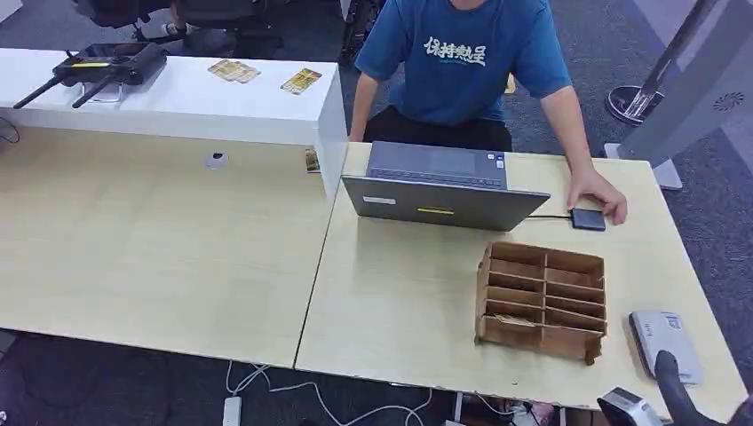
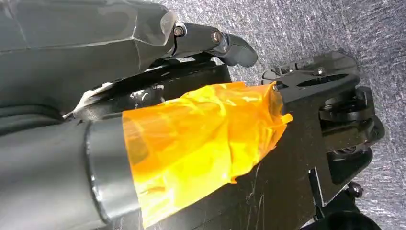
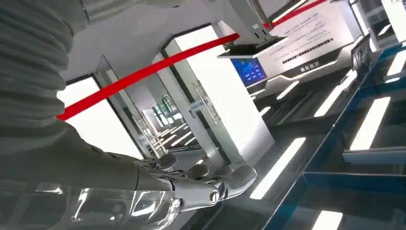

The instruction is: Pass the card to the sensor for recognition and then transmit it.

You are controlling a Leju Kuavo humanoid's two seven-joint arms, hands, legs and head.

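Observation:
A small black sensor box (image 1: pixel 588 219) lies on the table right of the laptop, wired to it, and a person's hand (image 1: pixel 600 193) rests on it. Several cards (image 1: pixel 234 71) lie on the white counter at the back left, and another card (image 1: pixel 312 160) leans by the counter's end. My right hand (image 1: pixel 673 395) comes up at the table's front right corner, beside a flat grey-white device (image 1: pixel 664 342). In the right wrist view, my right hand (image 3: pixel 191 191) has its fingers stretched out and holds nothing. My left hand (image 2: pixel 210 40) hangs beside my body, one finger straight, with nothing in it.
A wooden organiser (image 1: pixel 542 300) with several compartments stands in front of the laptop (image 1: pixel 444 197). A person in a blue shirt (image 1: pixel 462 58) sits behind the table. A black router (image 1: pixel 107 64) sits on the white counter (image 1: pixel 178 106). Cables (image 1: pixel 266 390) hang under the table's front edge.

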